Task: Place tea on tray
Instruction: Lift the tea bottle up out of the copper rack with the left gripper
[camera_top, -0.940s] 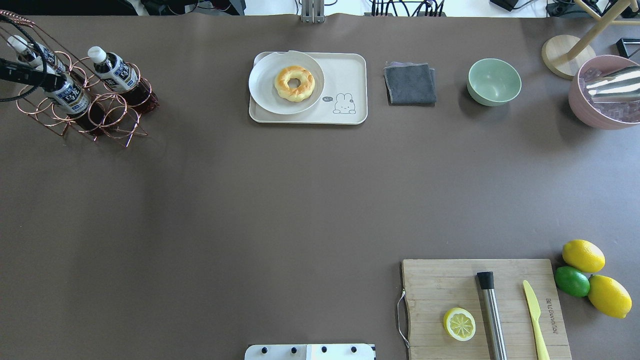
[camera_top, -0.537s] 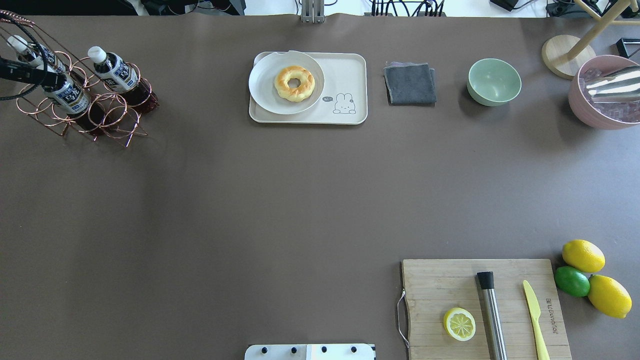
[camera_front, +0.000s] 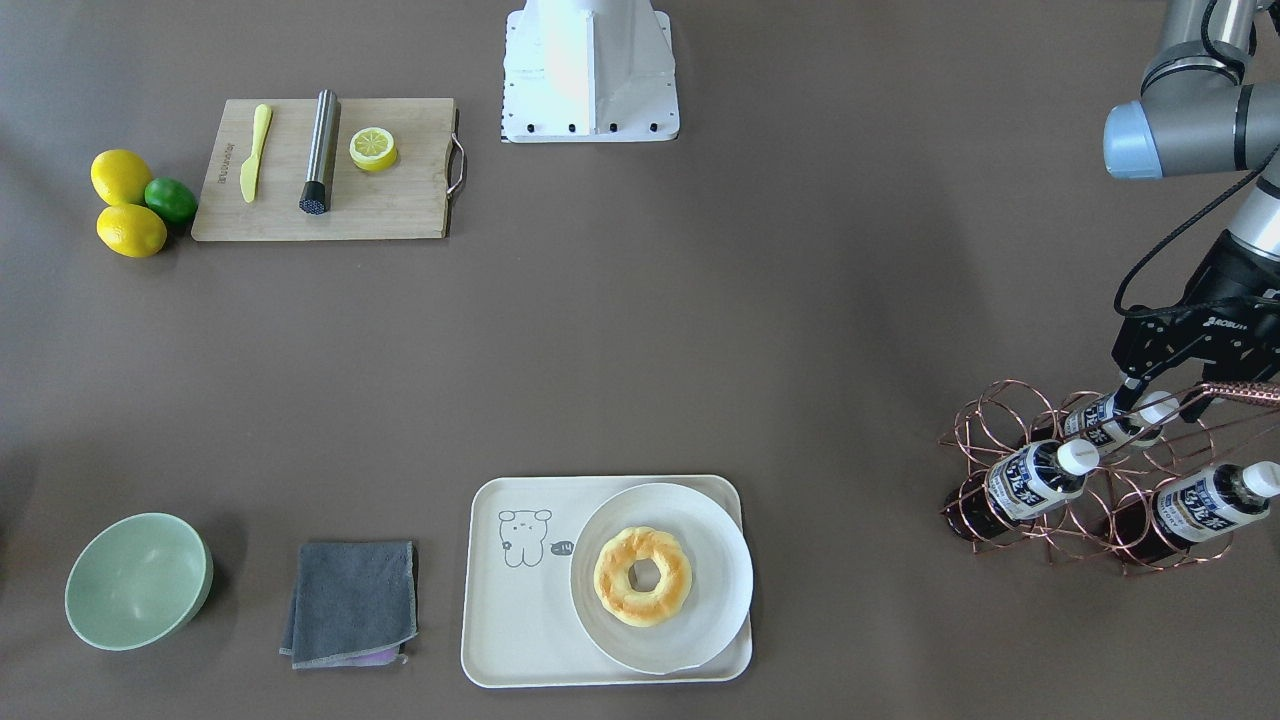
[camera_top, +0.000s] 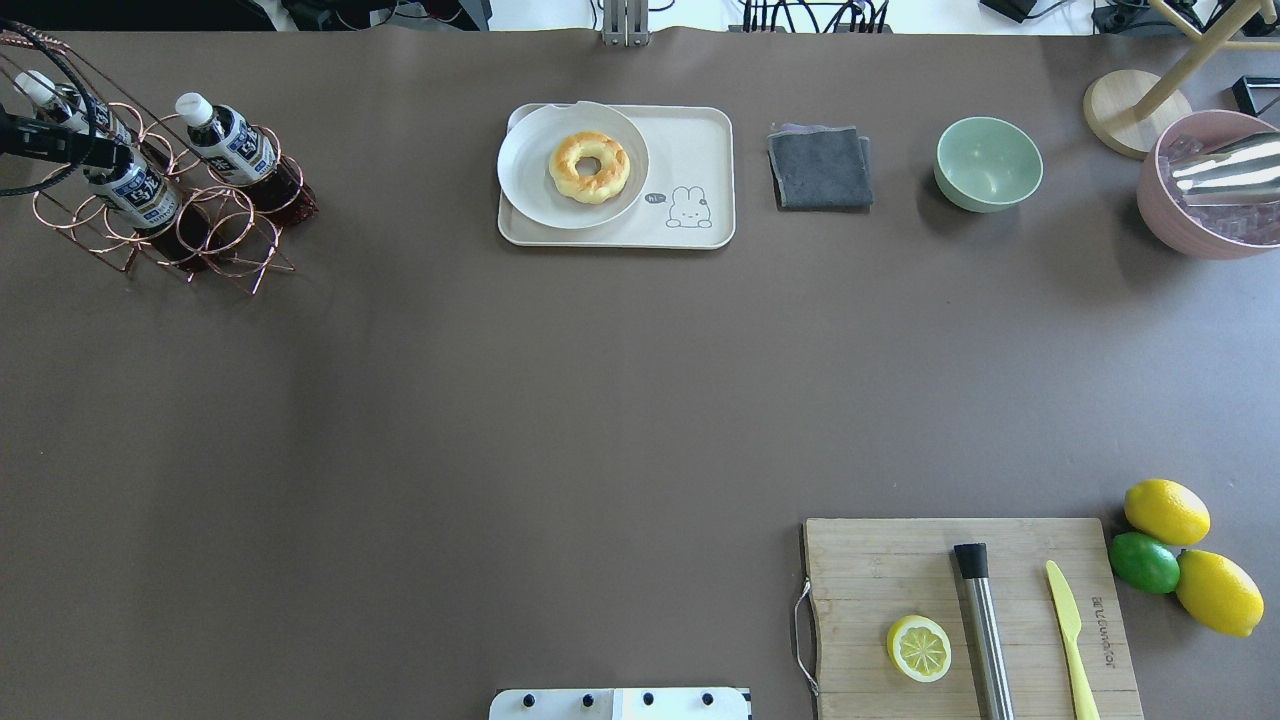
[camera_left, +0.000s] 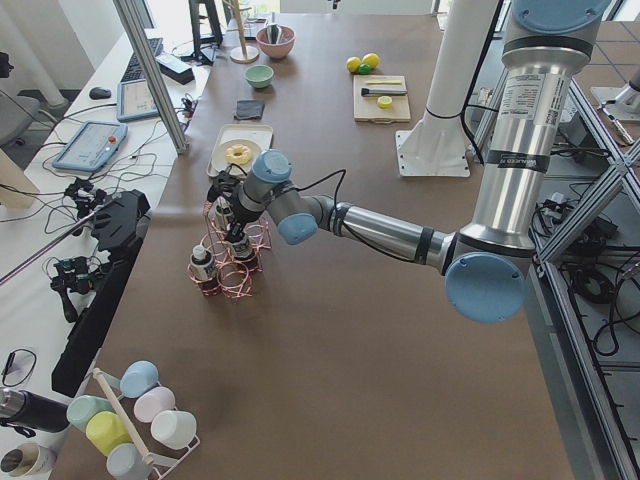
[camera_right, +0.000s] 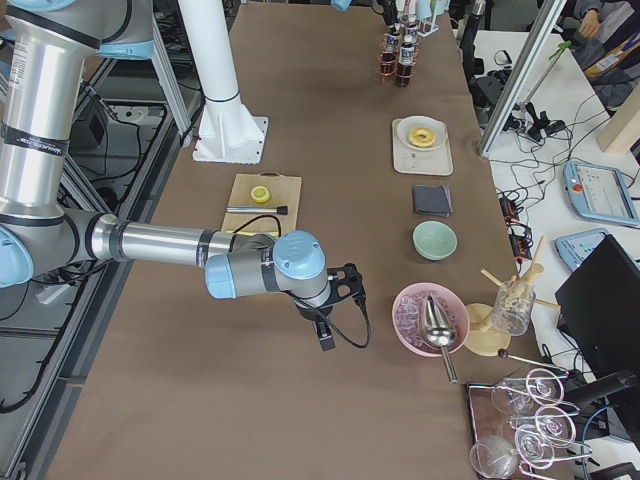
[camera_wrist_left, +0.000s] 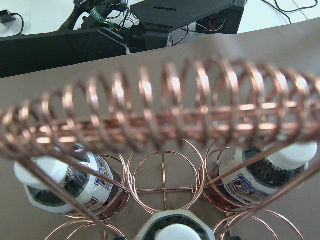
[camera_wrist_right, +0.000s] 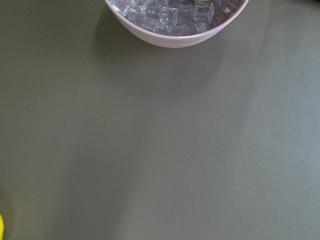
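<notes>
Right gripper (camera_right: 326, 338) hangs over bare table (camera_top: 640, 400) by the ice bowl (camera_wrist_right: 175, 35); its spread cannot be told. Farther, left gripper (camera_front: 1160, 398) stands wide astride the tea (camera_front: 1100, 422), in the rack (camera_front: 1240, 391). Plate (camera_front: 715, 560) covers the tray (camera_front: 510, 620) at its rack-side end.

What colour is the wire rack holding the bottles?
Shiny copper with a rose-gold tone. The rack shows best in the left wrist view.
</notes>
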